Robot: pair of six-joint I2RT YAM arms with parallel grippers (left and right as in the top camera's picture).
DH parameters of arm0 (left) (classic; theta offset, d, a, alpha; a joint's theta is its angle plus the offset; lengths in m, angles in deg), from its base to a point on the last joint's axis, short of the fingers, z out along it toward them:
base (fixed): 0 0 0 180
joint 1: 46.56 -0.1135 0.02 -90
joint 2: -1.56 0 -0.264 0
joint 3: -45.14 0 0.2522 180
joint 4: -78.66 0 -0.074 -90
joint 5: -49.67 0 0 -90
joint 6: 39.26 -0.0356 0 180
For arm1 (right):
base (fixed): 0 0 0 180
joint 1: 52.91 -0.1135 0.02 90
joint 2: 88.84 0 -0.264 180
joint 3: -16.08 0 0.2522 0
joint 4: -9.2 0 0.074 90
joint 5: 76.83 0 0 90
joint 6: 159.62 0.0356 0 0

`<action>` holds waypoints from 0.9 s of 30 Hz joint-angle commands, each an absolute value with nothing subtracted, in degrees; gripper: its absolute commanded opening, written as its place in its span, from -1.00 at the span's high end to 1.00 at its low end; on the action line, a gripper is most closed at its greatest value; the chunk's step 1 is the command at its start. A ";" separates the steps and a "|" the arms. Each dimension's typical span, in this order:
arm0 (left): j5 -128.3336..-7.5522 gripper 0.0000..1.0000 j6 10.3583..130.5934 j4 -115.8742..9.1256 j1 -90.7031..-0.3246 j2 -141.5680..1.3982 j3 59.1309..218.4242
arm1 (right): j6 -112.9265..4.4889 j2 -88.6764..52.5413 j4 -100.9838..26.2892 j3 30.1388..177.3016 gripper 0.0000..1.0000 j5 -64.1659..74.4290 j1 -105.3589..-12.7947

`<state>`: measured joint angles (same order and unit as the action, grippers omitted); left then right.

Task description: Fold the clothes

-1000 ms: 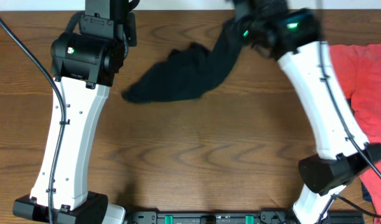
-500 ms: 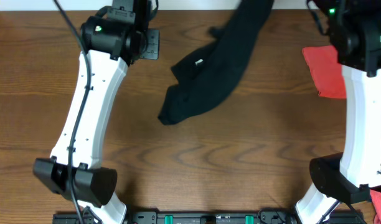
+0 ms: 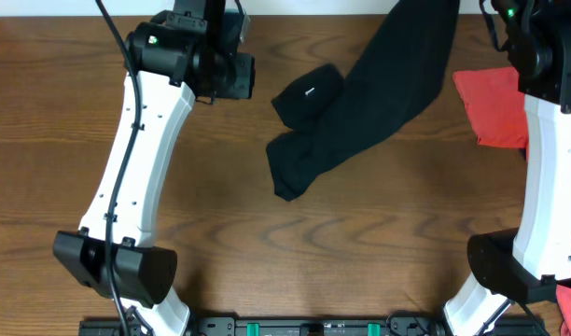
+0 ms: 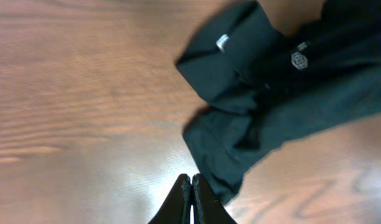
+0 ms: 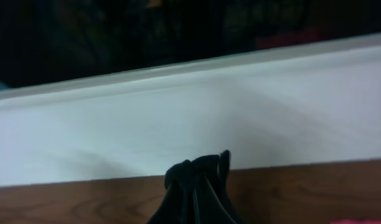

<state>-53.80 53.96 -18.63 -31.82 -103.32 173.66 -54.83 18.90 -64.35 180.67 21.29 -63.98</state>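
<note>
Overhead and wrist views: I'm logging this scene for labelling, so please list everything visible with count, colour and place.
Garment: one, black, table centre to far edge, one end lifted.
Cloth: one, red, far right side of the table.
Table: one, brown wood.
Rail: one, black, near edge.
Left arm, right arm: two, white with black joints.
Left gripper: shut, empty, beside garment.
Right gripper: shut on garment at far edge.
</note>
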 commanded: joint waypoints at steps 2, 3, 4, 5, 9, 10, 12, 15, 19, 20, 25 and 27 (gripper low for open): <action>-57.89 0.88 54.47 -16.40 -30.99 -106.88 173.38 | -52.49 18.31 -65.93 181.87 0.98 28.70 -62.48; -57.91 0.88 54.49 -15.75 -30.60 -107.86 173.38 | -52.47 18.31 -66.73 181.87 0.98 28.84 -61.82; -57.91 0.88 54.47 -15.22 -30.12 -108.91 173.38 | -52.47 18.31 -67.52 181.85 0.98 28.84 -60.92; -57.91 0.87 54.47 -14.79 -29.59 -109.88 173.38 | -52.43 18.36 -68.15 181.83 0.98 28.81 -60.25; -57.93 0.81 54.44 -13.93 -26.62 -113.72 173.38 | -51.62 18.58 -71.02 181.21 0.98 28.75 -55.96; -57.91 0.66 54.42 -13.87 -25.79 -114.47 173.38 | -51.64 18.66 -71.54 181.10 0.98 28.49 -54.93; -57.89 0.55 54.23 -13.82 -24.02 -116.02 173.38 | -51.62 18.90 -72.57 181.00 0.98 27.00 -52.81; -57.89 0.55 54.25 -13.69 -21.57 -118.40 173.38 | -51.62 19.19 -73.49 180.93 0.98 24.20 -49.51; -57.89 0.46 54.25 -13.08 -19.03 -122.09 173.33 | -52.12 19.19 -73.92 180.89 0.98 20.99 -46.52; -57.89 0.42 54.25 -12.99 -18.49 -123.03 173.33 | -52.12 19.19 -74.17 180.89 0.98 20.53 -46.08; -59.27 0.40 54.25 -13.23 -16.98 -126.86 173.33 | -53.21 19.19 -74.80 180.89 0.98 19.57 -45.36; -61.06 0.39 54.27 -13.82 -16.83 -127.89 173.33 | -53.69 19.19 -74.82 180.89 0.97 19.31 -45.36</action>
<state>-58.48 54.09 -13.63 -17.18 -126.49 173.64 -52.56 19.06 -75.13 180.60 20.49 -46.02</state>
